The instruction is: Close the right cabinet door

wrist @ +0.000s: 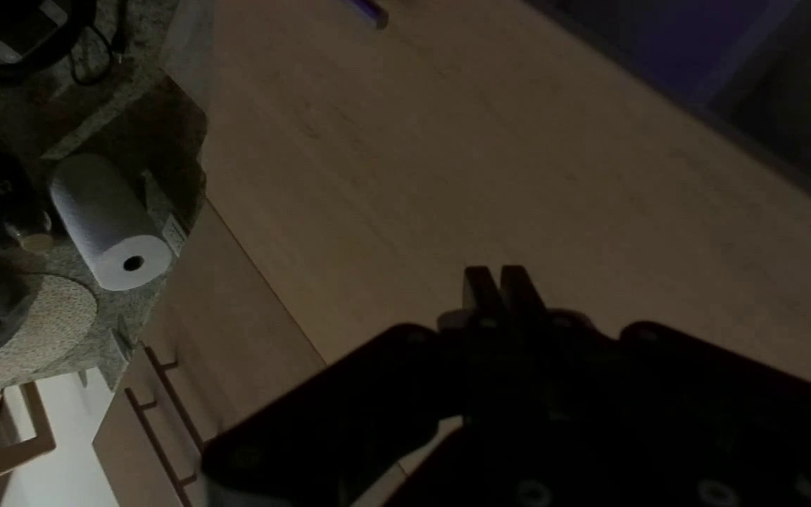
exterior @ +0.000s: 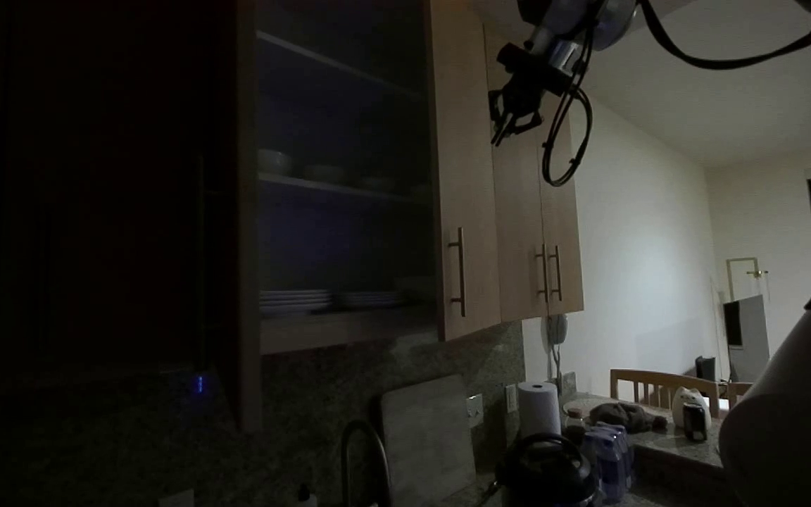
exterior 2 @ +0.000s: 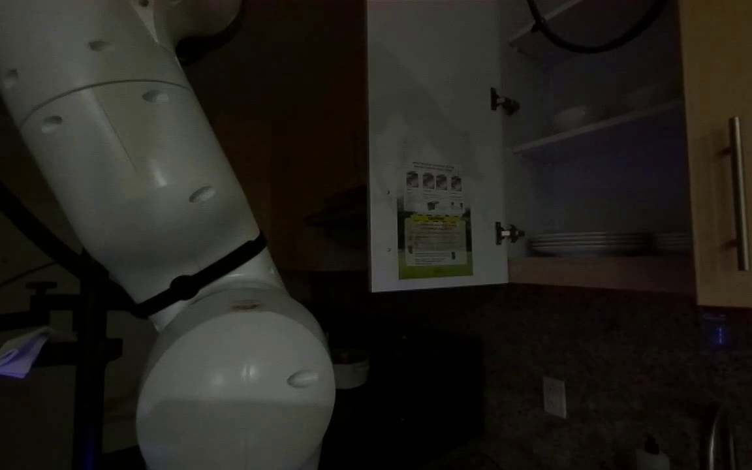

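Note:
The right cabinet door (exterior: 467,176) is a tan panel with a vertical bar handle (exterior: 460,271). It stands partly open, and its outer face also shows in an exterior view (exterior 2: 715,196). In the wrist view the door (wrist: 448,162) fills the middle, with its handle tip (wrist: 370,13) at the top edge. My gripper (exterior: 497,143) is in front of the tan doors, above the handle's height. In the wrist view its fingertips (wrist: 495,271) are nearly together with nothing between them, pointing at the door's outer face. I cannot tell whether they touch it.
The other door (exterior 2: 438,98) stands open, dark from outside (exterior: 110,211). Cabinet shelves (exterior: 342,186) hold bowls and plates (exterior: 296,301). Narrower tan doors (exterior: 518,211) are beside the right door. Below are a paper towel roll (exterior: 539,410), a black pot (exterior: 548,472) and a faucet (exterior: 367,451).

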`<action>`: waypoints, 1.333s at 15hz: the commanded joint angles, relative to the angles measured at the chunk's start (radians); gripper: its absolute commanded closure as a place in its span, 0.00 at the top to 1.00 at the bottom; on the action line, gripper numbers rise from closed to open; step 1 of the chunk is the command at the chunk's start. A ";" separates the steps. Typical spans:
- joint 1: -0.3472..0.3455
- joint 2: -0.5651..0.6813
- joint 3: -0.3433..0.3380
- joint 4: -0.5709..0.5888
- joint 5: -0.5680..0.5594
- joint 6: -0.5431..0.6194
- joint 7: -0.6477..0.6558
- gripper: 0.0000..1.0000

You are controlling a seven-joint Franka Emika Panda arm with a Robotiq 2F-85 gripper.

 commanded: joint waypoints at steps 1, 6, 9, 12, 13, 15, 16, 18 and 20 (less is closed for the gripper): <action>-0.006 0.031 -0.016 0.015 0.020 -0.013 -0.013 0.07; 0.004 0.137 -0.006 0.099 -0.001 -0.078 -0.011 0.08; 0.011 0.189 0.005 0.157 -0.014 -0.126 -0.011 0.08; 0.009 0.216 0.015 0.190 -0.046 -0.158 -0.012 0.08; 0.007 0.222 0.019 0.195 -0.068 -0.175 -0.018 0.08; 0.006 0.227 0.028 0.199 -0.123 -0.209 -0.024 0.08; 0.007 0.228 0.031 0.198 -0.147 -0.228 -0.028 0.08; 0.009 0.228 0.040 0.189 -0.197 -0.285 -0.046 0.08; 0.013 0.226 0.048 0.177 -0.232 -0.339 -0.067 0.08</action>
